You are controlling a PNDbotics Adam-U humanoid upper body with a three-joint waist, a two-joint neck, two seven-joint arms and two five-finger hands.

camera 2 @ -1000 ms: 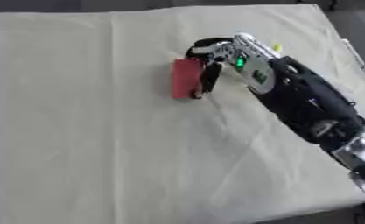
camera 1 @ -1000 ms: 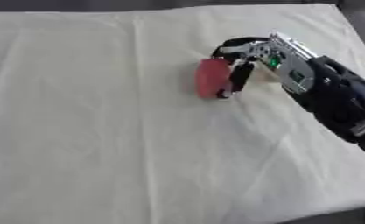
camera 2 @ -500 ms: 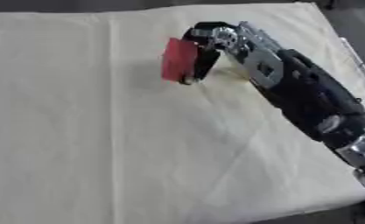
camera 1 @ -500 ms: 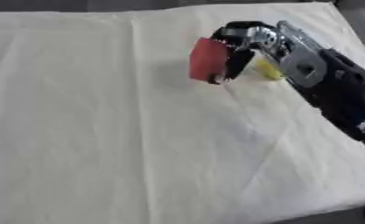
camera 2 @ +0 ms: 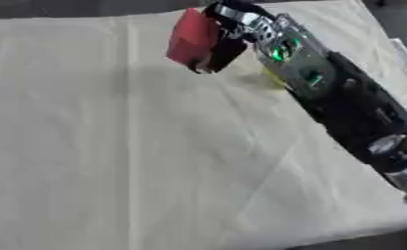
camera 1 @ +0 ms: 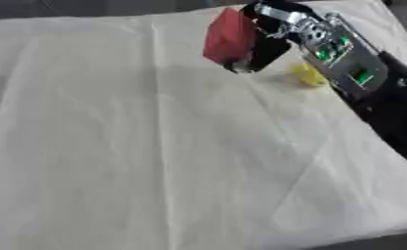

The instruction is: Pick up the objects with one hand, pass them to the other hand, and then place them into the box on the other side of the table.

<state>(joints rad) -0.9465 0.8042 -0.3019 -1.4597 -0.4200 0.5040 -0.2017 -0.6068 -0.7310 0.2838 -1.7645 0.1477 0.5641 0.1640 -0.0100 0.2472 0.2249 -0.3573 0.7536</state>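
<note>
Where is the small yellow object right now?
The small yellow object lies on the cream tablecloth at the far right, just beside the right hand, which is holding the red block up above the cloth.

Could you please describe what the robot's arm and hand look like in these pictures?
Only the right arm shows. Its forearm is black, with a silver joint near the lower edge. The right hand has black fingers and a silver back carrying an exposed panel with green lights. No left hand is visible.
</note>
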